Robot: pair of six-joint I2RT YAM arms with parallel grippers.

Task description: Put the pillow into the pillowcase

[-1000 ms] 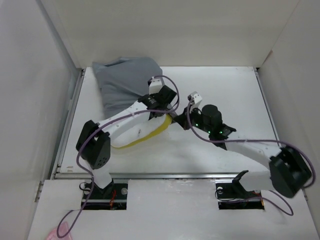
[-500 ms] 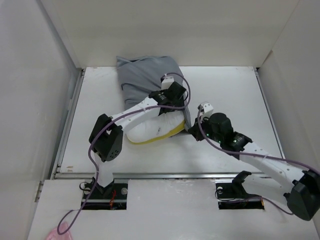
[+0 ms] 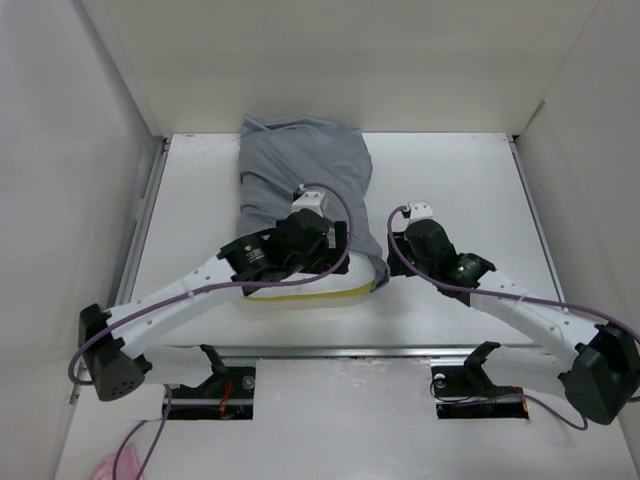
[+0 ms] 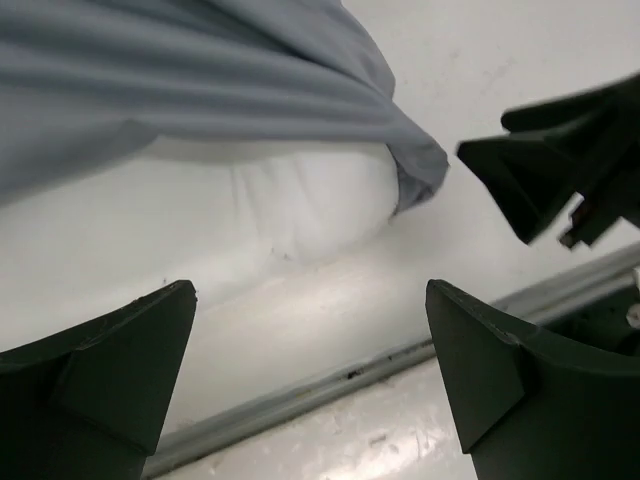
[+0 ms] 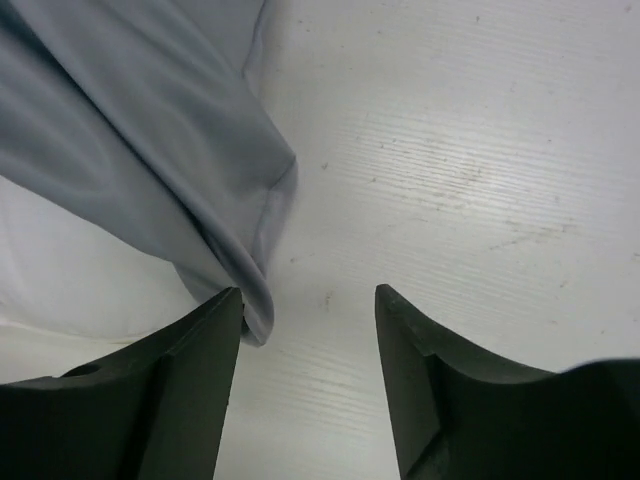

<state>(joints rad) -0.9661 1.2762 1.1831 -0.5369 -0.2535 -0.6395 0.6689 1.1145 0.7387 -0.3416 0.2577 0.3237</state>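
The grey pillowcase [image 3: 305, 165] lies at the back centre, drawn over most of the pillow. The pillow's cream near end with its yellow band [image 3: 305, 292] sticks out toward the arms. My left gripper [image 3: 330, 255] hovers over that near end, open, with nothing between its fingers [image 4: 310, 380]. The left wrist view shows the white pillow [image 4: 250, 210] under the grey pillowcase [image 4: 200, 80]. My right gripper [image 3: 395, 250] stands open beside the case's near right corner. In its wrist view [image 5: 308, 340] the pillowcase hem [image 5: 255, 300] hangs at the left fingertip, with the pillow [image 5: 60, 280] beneath.
White walls close in the table on the left, back and right. A metal rail [image 3: 330, 350] runs along the near edge and shows in the left wrist view [image 4: 300, 390]. Purple cables loop over both arms. Bare white tabletop [image 5: 450, 150] lies right of the pillowcase.
Both grippers have opened and let go of the fabric. The pillow and case shifted right and turned straight, the case reaching further down the pillow. The left arm swung low to the left.
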